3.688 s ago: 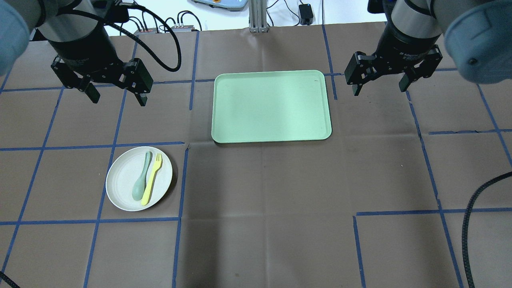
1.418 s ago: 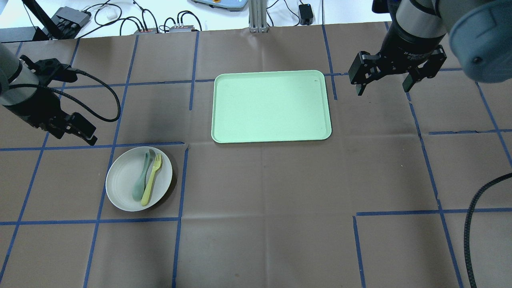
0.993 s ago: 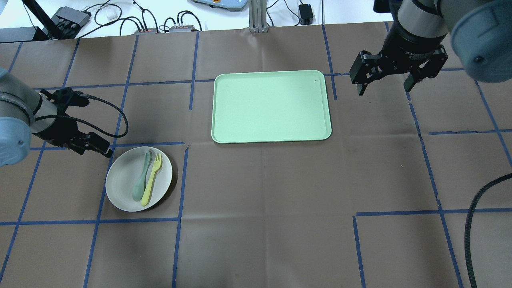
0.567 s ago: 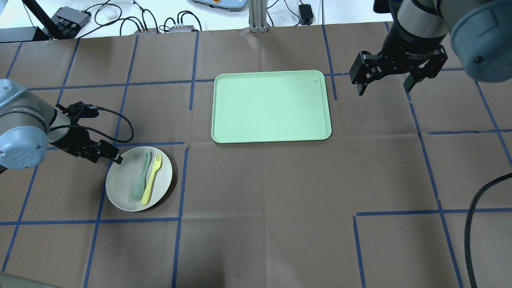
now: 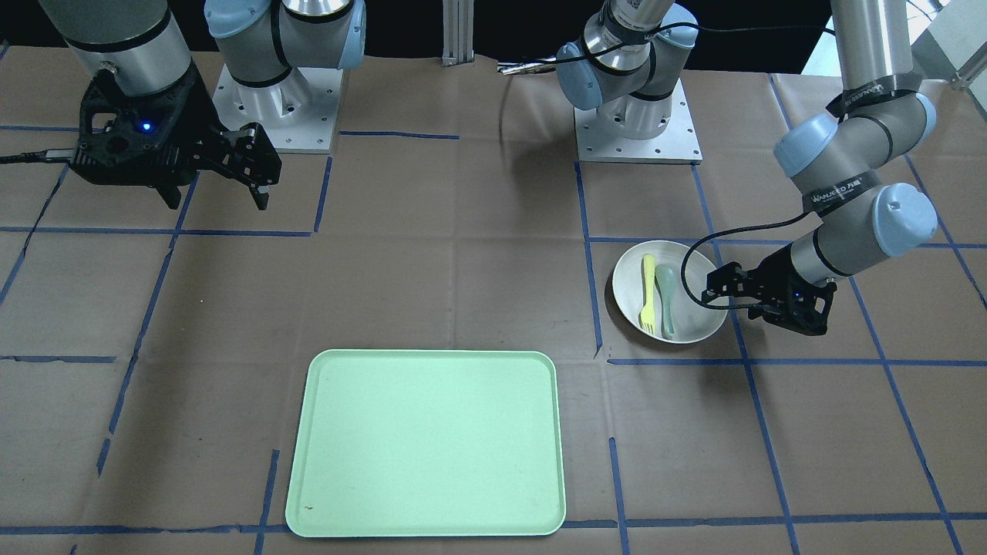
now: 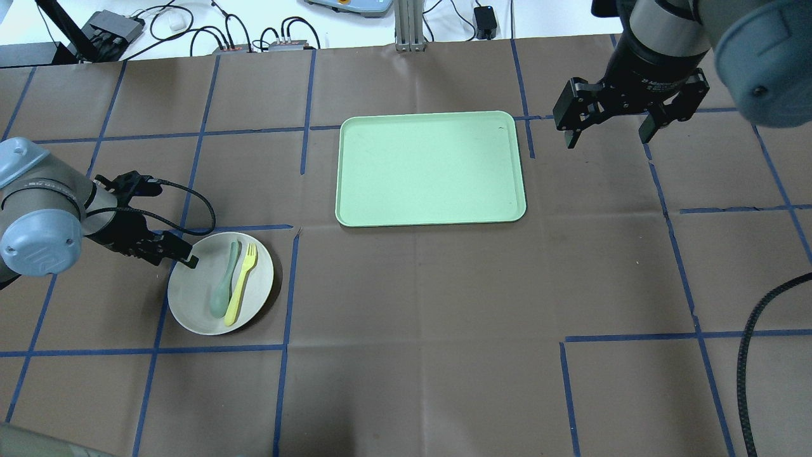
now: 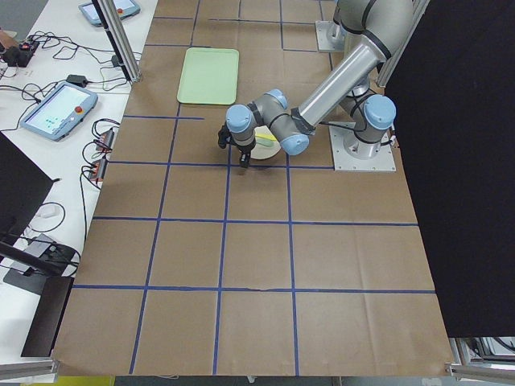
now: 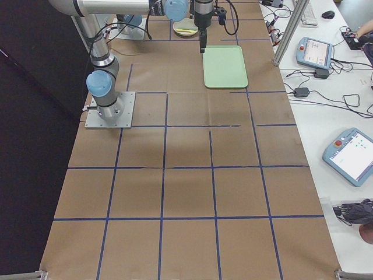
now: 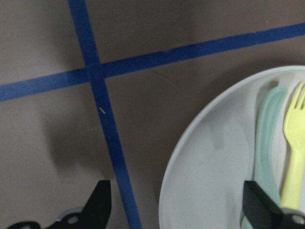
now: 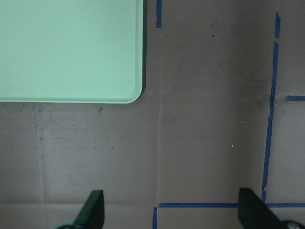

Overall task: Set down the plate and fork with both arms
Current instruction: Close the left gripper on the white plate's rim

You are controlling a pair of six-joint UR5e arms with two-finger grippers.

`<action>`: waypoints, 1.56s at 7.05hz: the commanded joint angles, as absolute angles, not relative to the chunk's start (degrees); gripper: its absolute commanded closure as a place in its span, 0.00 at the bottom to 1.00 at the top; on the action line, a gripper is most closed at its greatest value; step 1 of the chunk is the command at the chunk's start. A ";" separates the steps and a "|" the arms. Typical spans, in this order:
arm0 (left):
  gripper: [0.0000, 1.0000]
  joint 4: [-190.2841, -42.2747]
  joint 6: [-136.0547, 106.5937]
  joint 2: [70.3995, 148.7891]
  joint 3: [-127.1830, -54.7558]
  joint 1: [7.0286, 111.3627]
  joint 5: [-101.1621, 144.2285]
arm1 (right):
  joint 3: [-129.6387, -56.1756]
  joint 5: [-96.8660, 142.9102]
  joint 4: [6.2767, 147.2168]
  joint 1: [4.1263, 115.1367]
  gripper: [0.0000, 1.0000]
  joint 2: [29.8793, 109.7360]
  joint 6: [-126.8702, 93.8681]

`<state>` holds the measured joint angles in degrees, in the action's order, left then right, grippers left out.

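The off-white plate [image 6: 196, 304] lies at the table's near left, with the pale-yellow fork [image 6: 241, 284] on it beside a grey-green spoon [image 6: 223, 289]. My left gripper [image 6: 181, 259] is low at the plate's far-left rim and open. In the left wrist view its fingers [image 9: 97, 207] straddle the plate's rim [image 9: 171, 191], one outside and one over the plate next to the fork [image 9: 293, 157]. It holds nothing. My right gripper [image 6: 607, 136] is open and empty, raised to the right of the mint-green tray [image 6: 431, 168].
The tray is bare and also shows in the front view [image 5: 428, 443] and the right wrist view [image 10: 71, 47]. Blue tape lines cross the brown table cover. A black cable [image 6: 745, 355] hangs at the near right. Cables and boxes lie beyond the far edge.
My left arm has come down from the far left to the plate's rim, still open. The right gripper has hardly moved. Plate, fork and spoon lie as before.
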<state>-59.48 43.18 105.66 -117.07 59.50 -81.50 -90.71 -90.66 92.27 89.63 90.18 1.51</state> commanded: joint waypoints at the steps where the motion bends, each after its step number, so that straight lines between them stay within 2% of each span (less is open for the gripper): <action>1: 0.03 -59.24 42.98 105.64 -117.33 59.41 -81.65 | -90.53 -90.88 92.28 89.47 0.00 90.18 1.58; 4: 0.03 -58.63 42.80 106.35 -117.86 59.41 -81.74 | -90.53 -90.79 92.29 89.47 0.00 90.18 1.58; 5: 0.14 -58.54 42.80 106.43 -117.86 59.41 -81.74 | -90.53 -90.79 92.29 89.47 0.00 90.18 1.58; 6: 0.34 -58.54 42.89 106.35 -117.95 59.41 -81.74 | -90.44 -90.70 92.29 89.56 0.00 90.18 1.50; 7: 0.47 -58.54 42.80 106.43 -117.95 59.41 -81.83 | -90.44 -90.70 92.29 89.56 0.00 90.18 1.49; 10: 0.79 -58.54 42.80 106.35 -117.95 59.41 -81.83 | -90.35 -90.70 92.20 89.65 0.00 90.26 1.41; 11: 0.87 -58.62 42.72 106.35 -117.95 59.41 -81.83 | -90.35 -90.70 92.20 89.56 0.00 90.26 1.49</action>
